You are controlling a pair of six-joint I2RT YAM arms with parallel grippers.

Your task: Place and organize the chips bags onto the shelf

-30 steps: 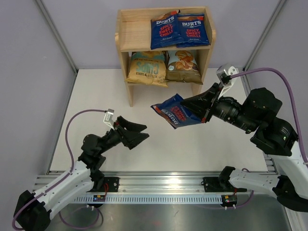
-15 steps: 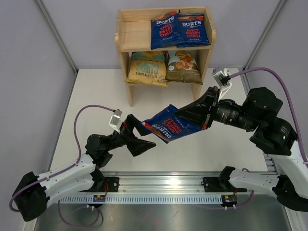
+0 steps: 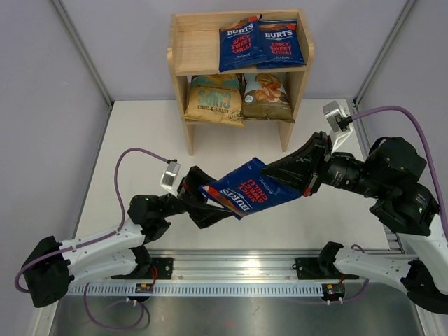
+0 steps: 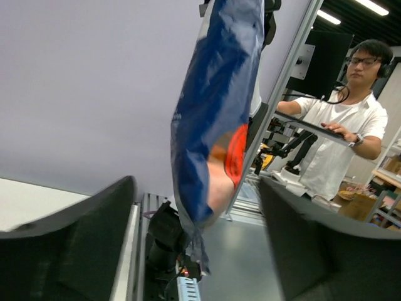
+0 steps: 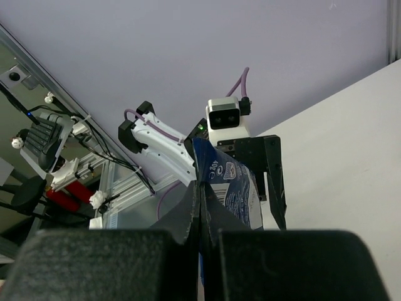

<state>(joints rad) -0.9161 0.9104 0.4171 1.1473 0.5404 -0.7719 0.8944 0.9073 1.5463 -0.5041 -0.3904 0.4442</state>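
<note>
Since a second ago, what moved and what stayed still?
The right tool, shut on the blue chips bag, swung it toward the left tool. The left tool came forward, wide open, and now straddles the bag's free end without gripping it. The four bags on the shelf stayed put.

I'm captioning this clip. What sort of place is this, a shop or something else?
Most likely a robotics lab cell, not a shop: plain grey panels wall in the table, a metal rail runs along its near edge, and a man in a headset works beside it.
</note>
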